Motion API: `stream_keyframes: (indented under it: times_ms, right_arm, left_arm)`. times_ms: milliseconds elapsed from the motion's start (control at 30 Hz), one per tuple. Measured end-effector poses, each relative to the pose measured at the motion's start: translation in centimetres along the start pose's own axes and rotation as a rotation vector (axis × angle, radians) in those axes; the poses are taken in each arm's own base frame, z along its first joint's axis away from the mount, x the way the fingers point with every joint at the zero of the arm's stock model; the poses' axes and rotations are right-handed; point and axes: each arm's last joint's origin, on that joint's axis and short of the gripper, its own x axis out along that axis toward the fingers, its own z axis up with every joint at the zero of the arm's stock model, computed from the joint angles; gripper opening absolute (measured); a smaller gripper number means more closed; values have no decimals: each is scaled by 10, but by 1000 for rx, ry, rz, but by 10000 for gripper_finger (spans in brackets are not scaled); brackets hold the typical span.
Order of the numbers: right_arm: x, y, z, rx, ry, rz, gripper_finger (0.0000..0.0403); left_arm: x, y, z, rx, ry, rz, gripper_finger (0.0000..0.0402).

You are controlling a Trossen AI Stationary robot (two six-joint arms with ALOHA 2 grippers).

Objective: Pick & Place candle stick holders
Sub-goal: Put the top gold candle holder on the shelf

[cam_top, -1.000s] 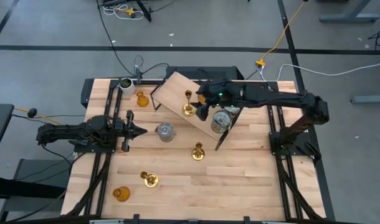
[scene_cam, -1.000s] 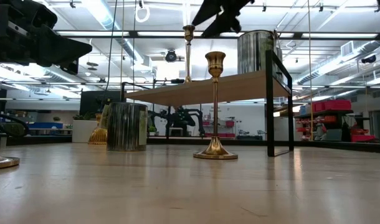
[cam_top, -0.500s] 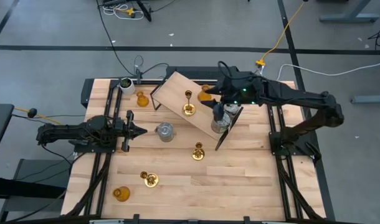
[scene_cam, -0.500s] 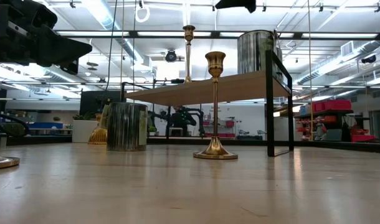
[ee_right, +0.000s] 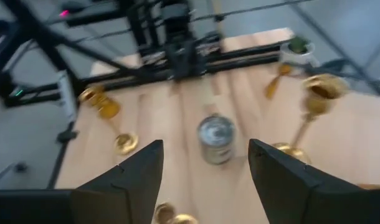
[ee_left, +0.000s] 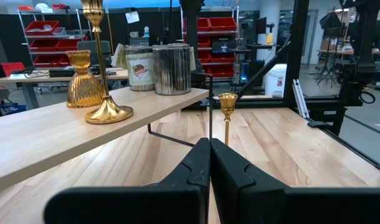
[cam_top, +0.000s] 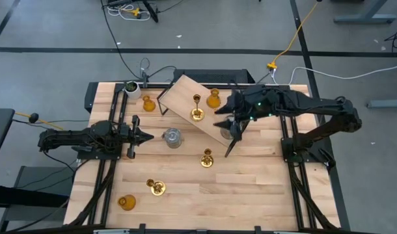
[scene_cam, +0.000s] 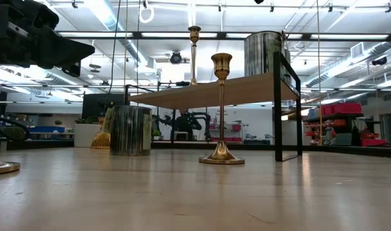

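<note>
High view: the right pincer [cam_top: 230,125], fingers apart and empty, hovers over the raised wooden shelf [cam_top: 185,97]. On that shelf a brass candle stick [cam_top: 197,107] stands upright, an amber glass holder [cam_top: 213,99] beside it. Left of the shelf, the left pincer [cam_top: 145,136] rests together above the tabletop [cam_top: 250,188]. The low and left wrist views show the shelf's silver cylinder [scene_cam: 261,53].

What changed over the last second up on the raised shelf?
The right pincer has left the squat amber glass holder standing on the raised wooden shelf and pulled back toward the shelf's right end, above the silver metal cylinder holder, jaws open and empty. The left pincer, shut, and all other holders stayed put.
</note>
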Motion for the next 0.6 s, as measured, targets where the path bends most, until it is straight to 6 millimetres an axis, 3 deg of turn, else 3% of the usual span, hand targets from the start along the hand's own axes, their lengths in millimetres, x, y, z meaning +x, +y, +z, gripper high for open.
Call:
stream_keyframes:
  times_ms: [367, 600]
  right_arm:
    - [25, 13, -7, -45, 69, 86, 235]
    - [60, 20, -20, -81, 174, 146, 236]
  left_arm:
    - [0, 0, 0, 0, 0, 0, 12]
    - [0, 0, 0, 0, 5, 0, 12]
